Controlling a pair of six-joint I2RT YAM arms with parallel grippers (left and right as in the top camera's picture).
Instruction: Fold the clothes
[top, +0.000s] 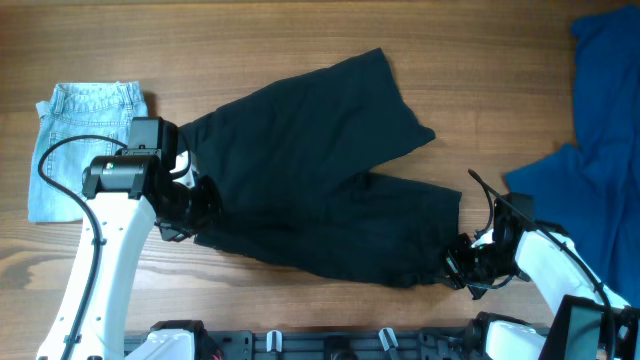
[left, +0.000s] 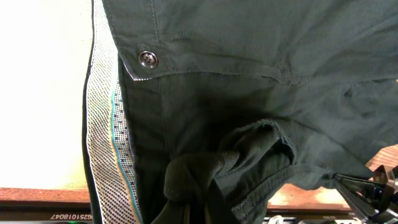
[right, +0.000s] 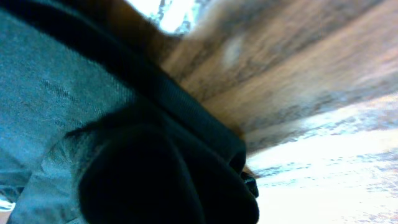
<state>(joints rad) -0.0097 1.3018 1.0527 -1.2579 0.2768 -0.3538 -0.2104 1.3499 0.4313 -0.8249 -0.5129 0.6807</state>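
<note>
White-shelled arms (top: 100, 270) have black joints (top: 118, 176), a black left hand (top: 196, 205) and looping cable (top: 42, 168).

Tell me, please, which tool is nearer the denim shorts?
Left. The left tool sits at the waistband of the black garment, beside the denim shorts; the right tool is at the near leg hem.

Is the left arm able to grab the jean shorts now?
Probably not yet: the jean shorts lie beside it with nothing between, but the left gripper seems shut on the black shorts.

Denim shorts (top: 85, 140) and blue fabric (top: 600, 130) flank the clothes (top: 310, 150); far table (top: 200, 40) open.
</note>
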